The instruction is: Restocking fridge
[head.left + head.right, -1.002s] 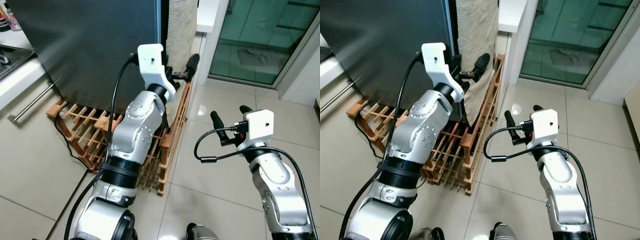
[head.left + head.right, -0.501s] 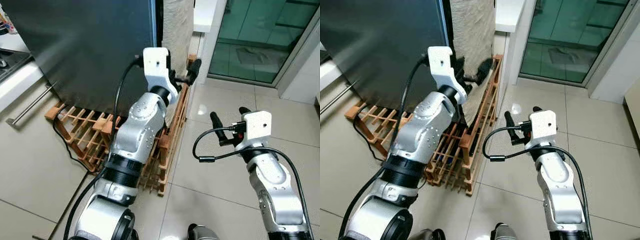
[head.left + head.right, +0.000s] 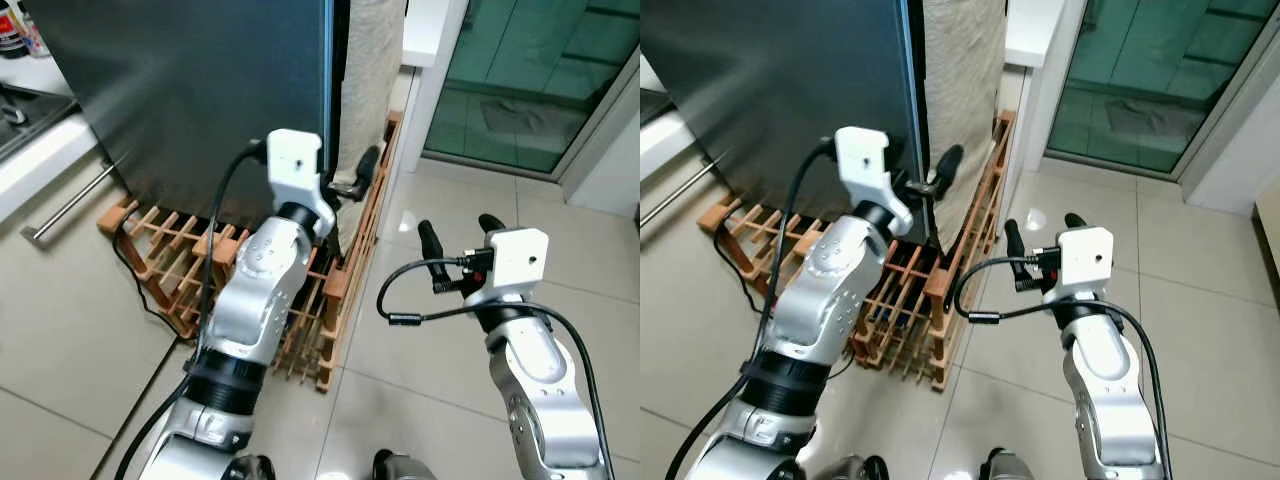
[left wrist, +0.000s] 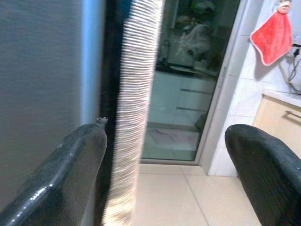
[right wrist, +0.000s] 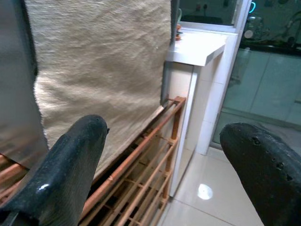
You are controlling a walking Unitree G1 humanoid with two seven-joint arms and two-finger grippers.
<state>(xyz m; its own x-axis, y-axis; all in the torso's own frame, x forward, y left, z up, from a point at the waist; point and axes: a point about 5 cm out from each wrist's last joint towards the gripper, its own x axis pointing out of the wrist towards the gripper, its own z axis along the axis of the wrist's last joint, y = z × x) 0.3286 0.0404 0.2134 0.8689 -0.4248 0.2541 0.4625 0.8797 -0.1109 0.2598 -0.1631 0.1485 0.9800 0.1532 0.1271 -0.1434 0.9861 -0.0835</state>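
Fridge door [image 3: 200, 100], a tall dark slab, stands shut with its right edge just in front of the left pincer [image 3: 345, 185]. That pincer is raised to the door's edge with its fingers spread; in the left wrist view one finger [image 4: 61, 174] sits against the dark door face and the other [image 4: 268, 169] hangs out over open floor, with a pale woven cloth [image 4: 136, 108] hanging along the fridge's side between them. The right pincer [image 3: 455, 235] is held lower, over the tiled floor [image 3: 450, 350], fingers likewise spread and holding nothing. A wooden rack [image 3: 200, 270] lies on the floor at the foot of the fridge, near a white kitchen cabinet with a metal handle bar on the left.

No handle can be made out on the door from here, so the likely purchase is the vertical edge itself, though the gap there is dark and hard to read. The door should be stiff and fairly heavy, held by its seal, and its smooth face will be slippery against the black fingers; hooking one finger behind the edge and pulling steadily looks safer than pinching. The soft cloth could snag or bunch under a finger.
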